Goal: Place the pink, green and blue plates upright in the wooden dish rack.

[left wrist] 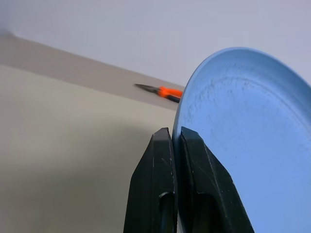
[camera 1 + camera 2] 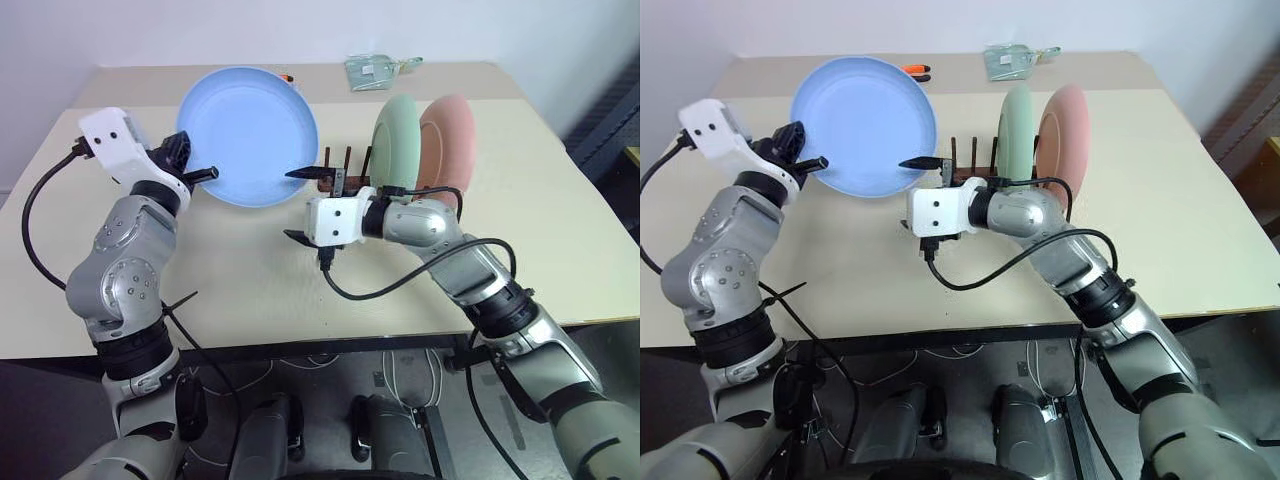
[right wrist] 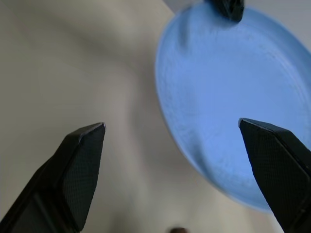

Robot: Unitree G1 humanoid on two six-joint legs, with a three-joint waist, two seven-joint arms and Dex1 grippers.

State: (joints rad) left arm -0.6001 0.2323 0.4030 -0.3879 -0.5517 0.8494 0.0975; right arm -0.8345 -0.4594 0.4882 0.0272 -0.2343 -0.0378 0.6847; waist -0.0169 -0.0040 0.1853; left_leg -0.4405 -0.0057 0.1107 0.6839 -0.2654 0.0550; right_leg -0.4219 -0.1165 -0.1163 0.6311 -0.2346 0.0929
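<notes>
The left claw [image 2: 205,174] pinches the blue plate [image 2: 248,122] by its rim, tilting it upright off the bench [image 2: 250,290], while the right claw [image 2: 300,205] waits spread wide, probably for a handover toward the wooden dish rack [image 2: 345,172].

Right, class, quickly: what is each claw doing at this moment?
Left claw: shut on the rim of the blue plate, held tilted above the table.
Right claw: open, empty, facing the blue plate.

Three plates: one light blue plate [image 2: 246,134], one mint green plate [image 2: 395,140] and one salmon pink plate [image 2: 449,141]. One dark wooden dish rack [image 2: 345,172]. One orange-handled pair of pliers [image 2: 917,70]. One clear dustpan [image 2: 374,70] at the far edge of one table [image 2: 560,240]. Two pincers: the left pincer [image 2: 206,174] and the right pincer [image 2: 301,205].
</notes>
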